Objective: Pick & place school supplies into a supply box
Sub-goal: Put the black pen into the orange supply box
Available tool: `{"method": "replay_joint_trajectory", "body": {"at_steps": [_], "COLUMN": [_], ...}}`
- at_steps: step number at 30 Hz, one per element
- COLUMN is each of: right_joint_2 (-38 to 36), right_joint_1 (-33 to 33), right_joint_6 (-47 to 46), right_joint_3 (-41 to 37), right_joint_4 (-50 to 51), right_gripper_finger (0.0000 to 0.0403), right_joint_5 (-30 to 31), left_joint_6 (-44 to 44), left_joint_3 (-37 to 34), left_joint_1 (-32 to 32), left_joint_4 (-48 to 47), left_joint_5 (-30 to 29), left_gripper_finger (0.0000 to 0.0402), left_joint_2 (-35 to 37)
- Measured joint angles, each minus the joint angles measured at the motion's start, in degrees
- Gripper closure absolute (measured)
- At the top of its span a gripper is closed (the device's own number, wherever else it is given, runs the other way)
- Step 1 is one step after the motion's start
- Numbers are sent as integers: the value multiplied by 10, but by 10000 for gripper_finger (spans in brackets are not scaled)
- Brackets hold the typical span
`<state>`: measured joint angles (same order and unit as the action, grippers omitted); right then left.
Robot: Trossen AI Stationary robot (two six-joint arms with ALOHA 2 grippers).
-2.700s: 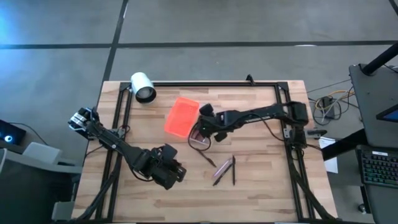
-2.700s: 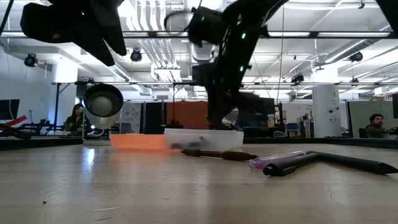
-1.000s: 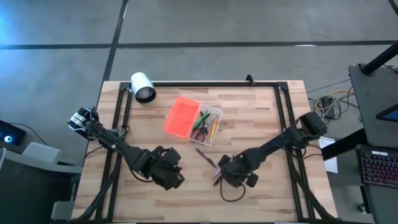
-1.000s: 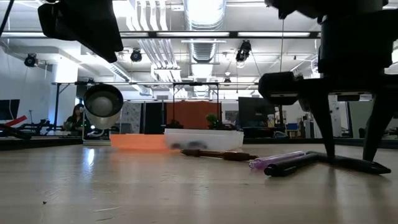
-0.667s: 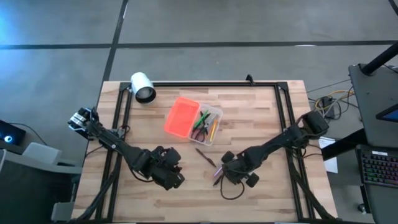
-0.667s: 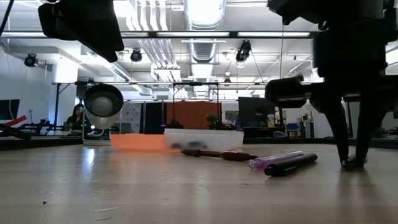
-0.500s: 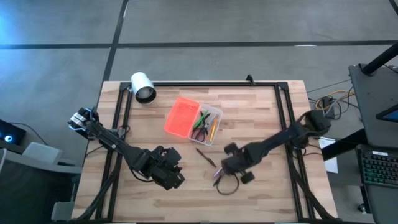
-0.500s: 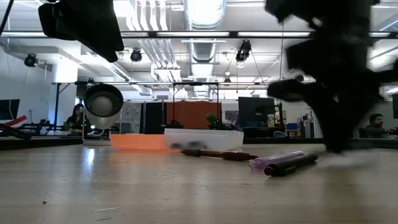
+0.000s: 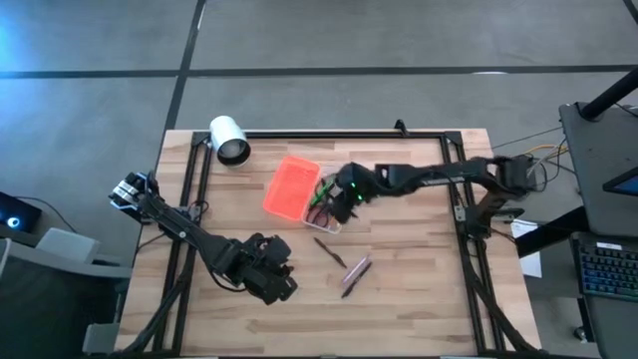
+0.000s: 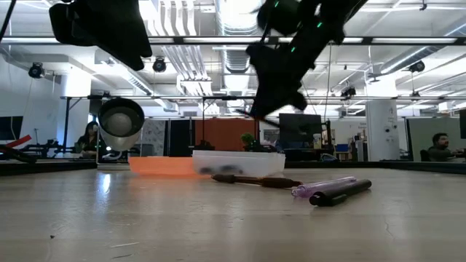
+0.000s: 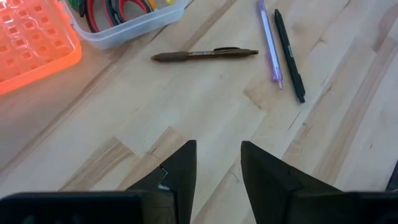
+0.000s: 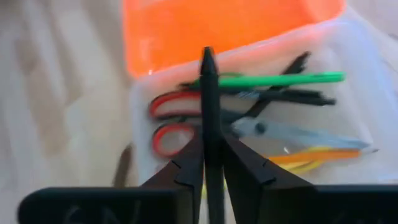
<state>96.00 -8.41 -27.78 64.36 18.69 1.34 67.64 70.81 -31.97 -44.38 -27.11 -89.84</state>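
Note:
The supply box sits at the table's middle, its orange lid [image 9: 291,187] lying open beside the clear tray [image 9: 321,215]. In the tray [image 12: 348,50] I see red-handled scissors [image 12: 171,121], a green highlighter [image 12: 280,79], an orange pencil [image 12: 323,155] and dark pens. My right gripper [image 9: 344,194] hovers over the tray, shut on a dark pen [image 12: 208,87]. A brown pen [image 11: 205,55], a purple pen [image 11: 268,43] and a black pen [image 11: 289,56] lie flat on the table. My left gripper [image 11: 217,168] waits, open, toward the near left. My right gripper pinches the dark pen between its two fingers [image 12: 186,168], with the shaft [image 12: 209,134] lying along them. The pen's tip [image 12: 207,55] sticks out past the fingertips. The pen is lifted clear, above the tray's scissors.
A white cylinder [image 9: 229,140] lies at the far left corner. A black frame [image 9: 439,137] runs around the table's far and side edges. People show in the room behind the table, in the low view.
My right gripper shut on a dark pen lying near the table's near right, beside the purple and black pens. It lifted the pen clear and swung up toward the far left, and is now over the tray. The other pens have stayed put.

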Motion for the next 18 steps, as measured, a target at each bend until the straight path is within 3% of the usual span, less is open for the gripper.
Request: {"method": "replay_joint_trajectory", "body": {"at_steps": [5, 11, 13, 18], "right_joint_2": [43, 64, 62, 47], "right_joint_1": [-30, -31, -33, -29], "right_joint_6": [-59, -242, -184, 2], "right_joint_3": [28, 54, 60, 93], "right_joint_4": [-18, -22, -16, 158], "right_gripper_finger": [310, 270, 263, 259], "right_joint_5": [1, 65, 68, 131], "left_joint_6": [4, 16, 19, 29], "left_joint_3": [0, 0, 0, 0], "left_joint_1": [0, 4, 4, 4], "left_joint_4": [0, 3, 3, 3], "left_joint_5": [0, 0, -2, -6], "left_gripper_finger": [294, 294, 294, 294], "left_joint_2": [0, 0, 0, 0]}}
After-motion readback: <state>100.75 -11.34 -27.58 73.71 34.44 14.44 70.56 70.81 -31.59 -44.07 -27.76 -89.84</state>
